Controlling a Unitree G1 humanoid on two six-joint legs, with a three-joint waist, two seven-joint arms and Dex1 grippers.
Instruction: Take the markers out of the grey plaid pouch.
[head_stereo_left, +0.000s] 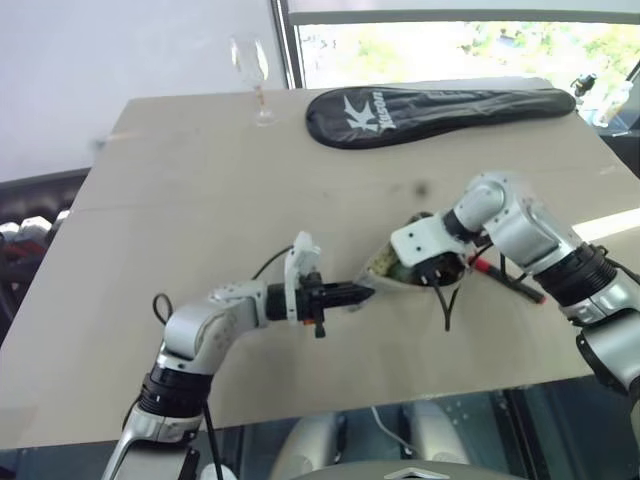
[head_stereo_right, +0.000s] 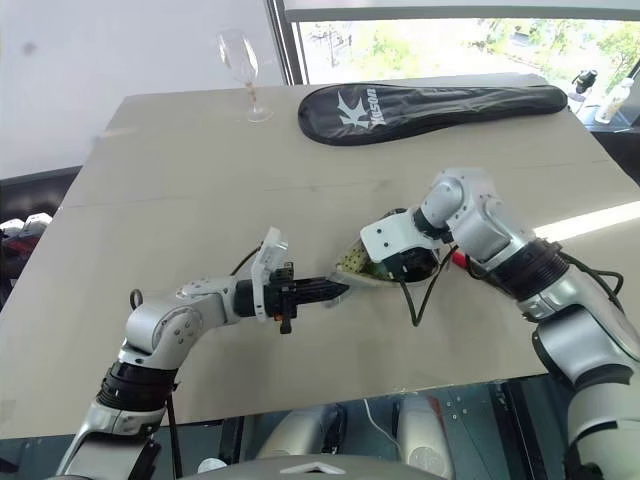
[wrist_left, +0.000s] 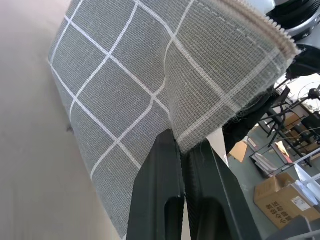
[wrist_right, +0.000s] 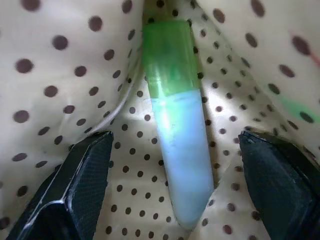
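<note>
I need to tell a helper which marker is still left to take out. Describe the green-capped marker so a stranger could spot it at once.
Start at the pale table and find the grey plaid pouch near its middle, pinched by the left gripper. Inside, on the dotted tan lining, lies the green-capped marker, between the right gripper's open fingers. Its pale barrel sets it apart from the red-capped marker, which lies outside on the table.

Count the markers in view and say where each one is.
2. The green-capped marker lies inside the grey plaid pouch; the red-capped marker lies on the table beside the pouch. Others may be hidden inside.
</note>
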